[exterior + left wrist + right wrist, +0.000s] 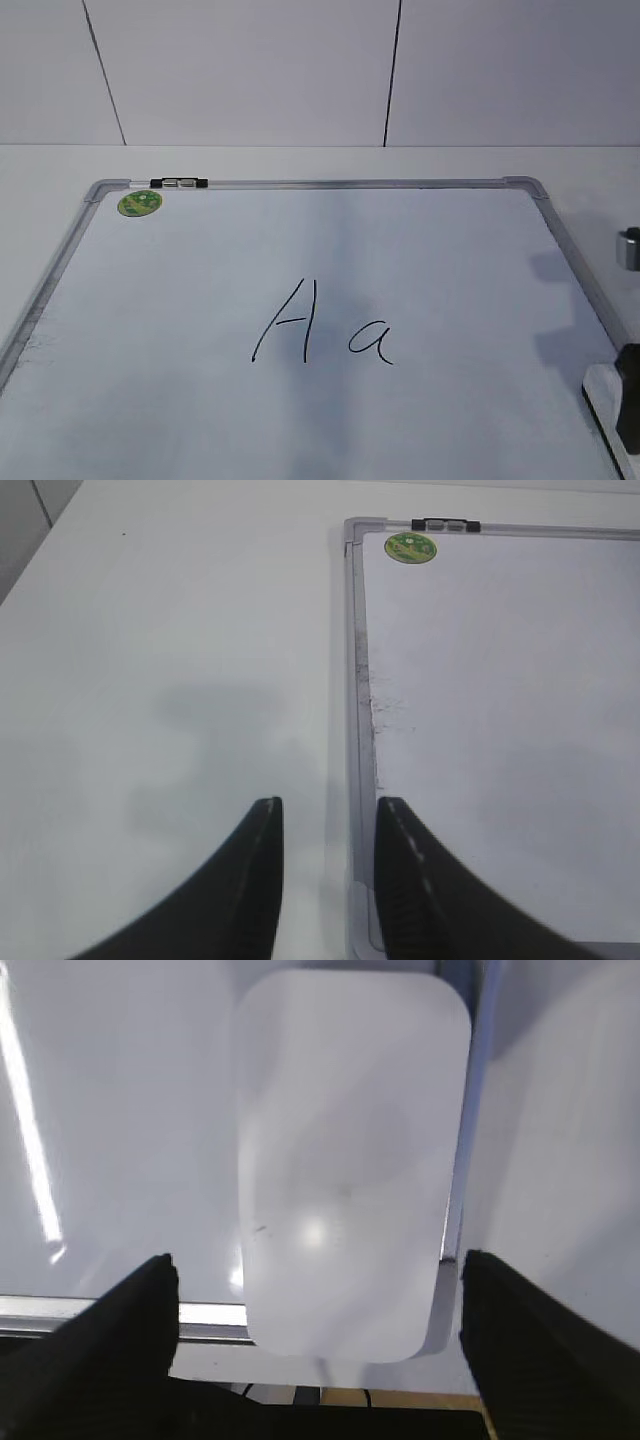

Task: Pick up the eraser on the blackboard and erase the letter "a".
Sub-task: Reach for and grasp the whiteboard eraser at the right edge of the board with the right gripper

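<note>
The blackboard [200, 300] is a white board with a grey frame lying flat on the table. A capital "A" [285, 322] and the small letter "a" [370, 341] are written in black near its middle. The white eraser [350, 1160] lies at the board's near right corner, and its edge shows in the exterior view [603, 393]. My right gripper [318, 1290] is open above the eraser, one finger on each side, not touching it. My left gripper [328, 830] is open and empty over the board's left frame [354, 730].
A black-and-clear marker pen [179, 183] lies on the board's far rail beside a round green sticker [140, 203]. White table surrounds the board. Smudges mark the board's left edge [385, 710]. The table's front edge and cables show below the eraser.
</note>
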`<state>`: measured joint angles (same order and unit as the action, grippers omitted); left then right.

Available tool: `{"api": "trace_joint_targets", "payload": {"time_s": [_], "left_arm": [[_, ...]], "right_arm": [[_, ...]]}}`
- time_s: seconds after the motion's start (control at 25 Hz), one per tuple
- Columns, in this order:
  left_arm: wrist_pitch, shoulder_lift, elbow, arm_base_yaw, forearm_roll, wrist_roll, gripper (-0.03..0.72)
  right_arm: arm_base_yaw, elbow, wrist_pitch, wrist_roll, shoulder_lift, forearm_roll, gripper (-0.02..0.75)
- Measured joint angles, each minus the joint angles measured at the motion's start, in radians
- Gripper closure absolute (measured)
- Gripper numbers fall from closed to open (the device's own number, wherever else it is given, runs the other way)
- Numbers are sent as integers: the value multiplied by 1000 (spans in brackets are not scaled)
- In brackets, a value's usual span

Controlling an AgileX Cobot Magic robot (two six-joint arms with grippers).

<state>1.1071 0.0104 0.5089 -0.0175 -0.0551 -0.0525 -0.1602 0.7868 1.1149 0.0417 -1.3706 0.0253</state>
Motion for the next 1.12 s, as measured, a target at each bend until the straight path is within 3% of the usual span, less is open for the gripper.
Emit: {"api": "trace_joint_targets", "payload": {"time_s": [1.12], "left_arm": [[0, 0, 0, 0, -24, 0, 454]], "right_arm": [[0, -56, -129, 48, 10, -25, 82]]}}
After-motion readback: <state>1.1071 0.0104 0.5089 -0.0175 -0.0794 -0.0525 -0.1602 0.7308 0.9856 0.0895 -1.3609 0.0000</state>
